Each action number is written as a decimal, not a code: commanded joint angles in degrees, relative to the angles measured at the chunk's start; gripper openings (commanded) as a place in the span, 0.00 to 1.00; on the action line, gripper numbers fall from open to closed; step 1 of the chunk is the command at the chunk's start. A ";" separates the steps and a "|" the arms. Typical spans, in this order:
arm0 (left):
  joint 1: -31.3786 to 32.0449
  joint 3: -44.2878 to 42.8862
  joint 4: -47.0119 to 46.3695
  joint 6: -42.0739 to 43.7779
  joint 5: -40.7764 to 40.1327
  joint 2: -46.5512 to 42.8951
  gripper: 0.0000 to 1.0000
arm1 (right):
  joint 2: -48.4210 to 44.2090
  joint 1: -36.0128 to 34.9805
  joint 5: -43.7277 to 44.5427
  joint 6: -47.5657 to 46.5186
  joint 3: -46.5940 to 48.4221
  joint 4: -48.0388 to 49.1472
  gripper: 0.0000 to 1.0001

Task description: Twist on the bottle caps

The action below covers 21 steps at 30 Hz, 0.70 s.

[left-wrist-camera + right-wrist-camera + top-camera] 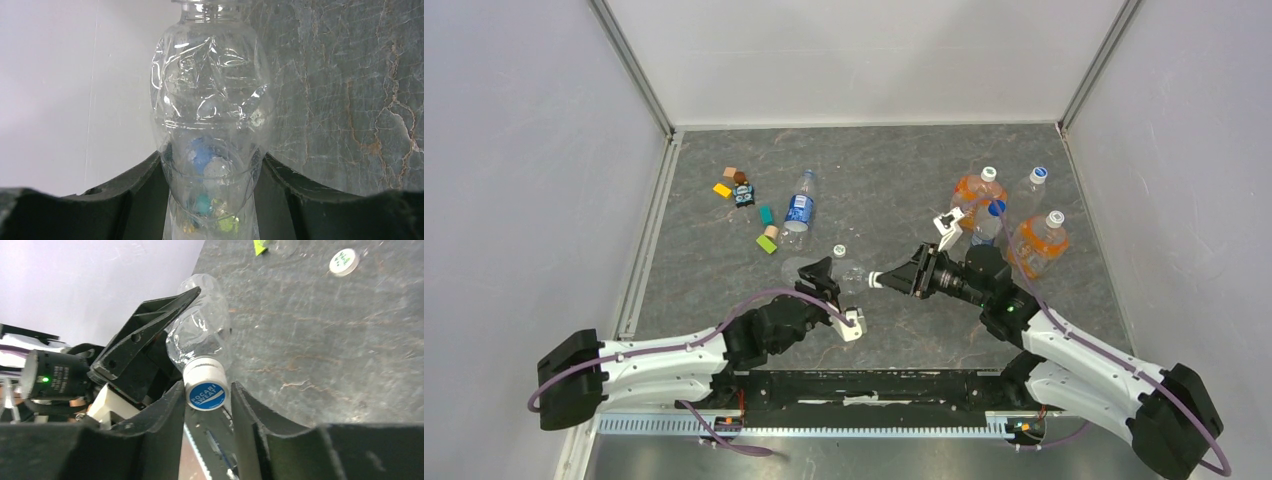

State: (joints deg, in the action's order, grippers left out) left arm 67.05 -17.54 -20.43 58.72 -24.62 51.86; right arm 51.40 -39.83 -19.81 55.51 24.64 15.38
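Now, the unlabelled bottle (210, 95), clear and empty, was clamped between the left gripper's (211, 162) fingers at the centre of the top view. One white cap (206, 387) was pinched at its mouth by the right gripper (207, 396). A second cap (839, 250) was spotted loose just above, and the labelled bottle (799, 212) lay further up-left. Several bottles and two caps were counted.
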 commanded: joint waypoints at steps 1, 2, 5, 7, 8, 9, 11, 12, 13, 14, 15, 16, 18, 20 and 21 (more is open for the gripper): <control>0.76 -4.71 1.70 -4.09 -0.15 -0.89 0.02 | -2.71 0.48 4.72 -9.71 3.52 -1.35 0.47; 0.69 -5.31 2.94 -5.76 0.45 -0.88 0.02 | -3.86 0.46 4.75 -12.02 3.72 -1.04 0.51; -0.04 -6.84 6.79 -9.16 2.72 -0.81 0.02 | -7.16 0.46 4.76 -20.75 4.58 -0.94 0.60; -1.10 -8.39 10.17 -11.96 5.06 -0.64 0.02 | -9.43 0.51 3.79 -26.64 5.23 -0.97 0.63; -1.57 -9.18 12.03 -13.21 6.63 -0.49 0.02 | -10.27 0.59 2.52 -29.53 5.47 -1.01 0.65; -2.33 -10.03 13.80 -14.36 8.58 -0.36 0.02 | -11.11 0.55 0.99 -33.22 5.83 -1.24 0.65; -3.74 -11.89 17.94 -16.35 12.62 0.04 0.02 | -12.32 0.55 -1.55 -41.38 7.25 -4.30 0.65; -4.41 -12.67 19.57 -17.15 14.60 0.37 0.02 | -12.62 0.53 -2.44 -45.81 8.19 -7.10 0.66; -5.23 -13.66 21.94 -18.01 17.11 0.59 0.02 | -12.92 0.50 -3.22 -48.92 9.26 -9.51 0.68; -6.00 -14.31 23.43 -18.84 19.45 1.03 0.02 | -13.11 0.52 -4.24 -51.88 10.12 -12.10 0.68; -6.89 -15.16 24.67 -20.14 21.88 1.40 0.02 | -13.57 0.54 -6.23 -54.28 10.54 -13.24 0.68; -7.63 -15.95 25.92 -20.98 24.04 2.00 0.02 | -14.23 0.54 -7.62 -57.05 10.75 -14.25 0.68; -9.61 -17.61 28.18 -22.92 30.54 3.03 0.02 | -15.60 0.57 -8.25 -60.31 10.89 -15.08 0.68; -11.18 -18.96 29.95 -23.96 36.37 3.98 0.02 | -17.03 0.56 -11.26 -67.31 10.60 -16.48 0.69; -11.74 -19.42 30.58 -24.24 38.29 4.26 0.02 | -17.58 0.59 -12.35 -71.45 10.52 -18.13 0.69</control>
State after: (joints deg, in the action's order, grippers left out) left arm 57.69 -32.95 5.06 40.47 -0.56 54.92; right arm 36.21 -39.33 -25.89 1.78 33.39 2.87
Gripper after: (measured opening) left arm 0.610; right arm 0.683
